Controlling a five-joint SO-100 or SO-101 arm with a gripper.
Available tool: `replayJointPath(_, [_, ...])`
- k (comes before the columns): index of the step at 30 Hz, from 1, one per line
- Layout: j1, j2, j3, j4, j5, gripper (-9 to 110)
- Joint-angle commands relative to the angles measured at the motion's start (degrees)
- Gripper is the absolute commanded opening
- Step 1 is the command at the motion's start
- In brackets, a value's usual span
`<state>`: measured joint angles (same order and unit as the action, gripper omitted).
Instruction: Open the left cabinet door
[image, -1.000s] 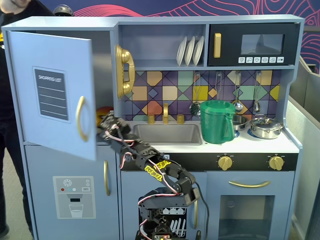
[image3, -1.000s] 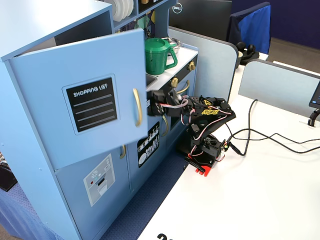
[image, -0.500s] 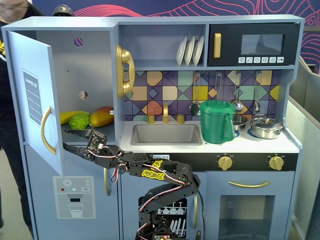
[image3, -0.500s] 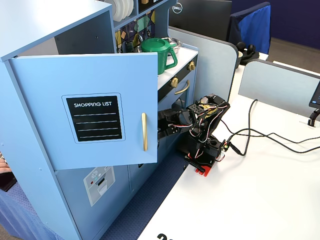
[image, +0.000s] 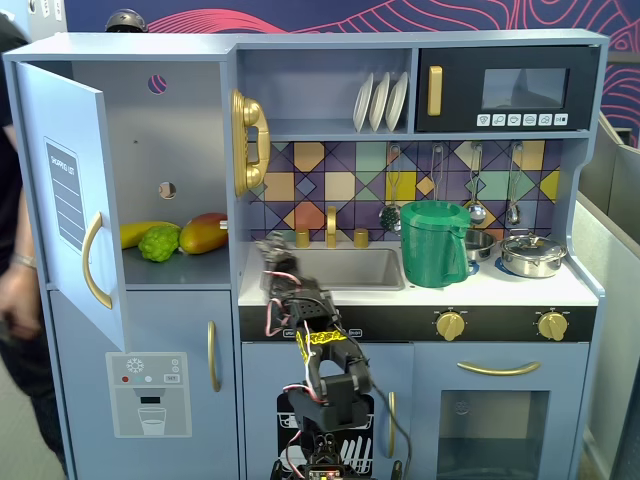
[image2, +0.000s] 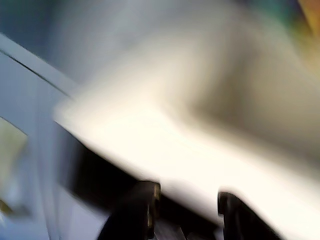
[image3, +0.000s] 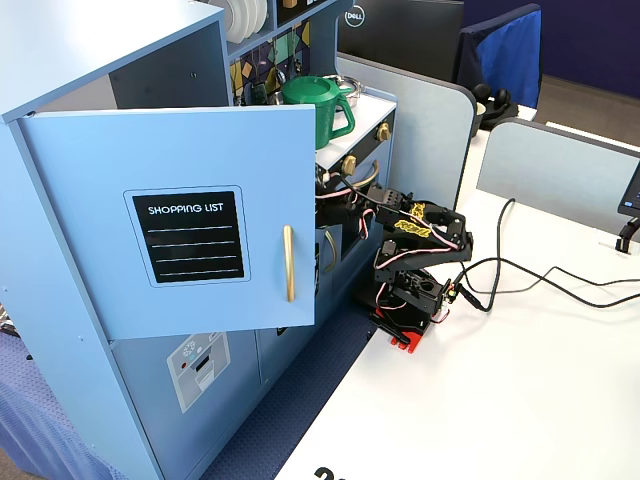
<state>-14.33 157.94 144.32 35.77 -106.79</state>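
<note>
The end effector (image: 270, 246) is up over the front left edge of the sink (image: 345, 268) in a fixed view, at the end of the black arm (image: 318, 345) that rises from in front of the toy kitchen. In the wrist view everything is badly blurred, but two dark fingers (image2: 142, 205) show at the bottom edge with a clear gap between them and nothing in that gap, so it looks parted and empty-handed. It isn't touching any door.

The left cabinet door (image3: 175, 220), the one with the black SHOPPING LIST panel (image3: 194, 234) and the gold handle (image3: 289, 262), is swung wide open, standing out from the cabinet front in both fixed views. Behind it the compartment is exposed, with toy fruit on its shelf: a yellow banana (image: 137, 232), a green bumpy one (image: 159, 243) and a red-orange mango (image: 203, 233).

Below that is the blue door with the ice/water dispenser picture (image: 149, 394), closed. To the right on the kitchen's counter there's a green pitcher (image: 433, 243) beside the sink and a silver pot (image: 533, 254) further right. The arm's base (image3: 408, 330) sits on the white worktop (image3: 520, 400) with cables (image3: 540, 280) trailing off.
</note>
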Motion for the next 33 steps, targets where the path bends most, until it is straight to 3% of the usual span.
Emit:
replayJointPath(1, [6.59, 4.39, -0.97, 8.88, 5.27, 6])
replayJointPath(6, [6.77, 7.29, -2.81, 11.07, 5.89, 7])
replayJointPath(15, [14.68, 7.47, -6.15, 30.06, 8.44, 7])
replayJointPath(23, [18.72, 13.18, 8.17, 42.63, 12.04, 7])
replayJointPath(33, [18.72, 24.08, 25.49, 45.35, 16.08, 7])
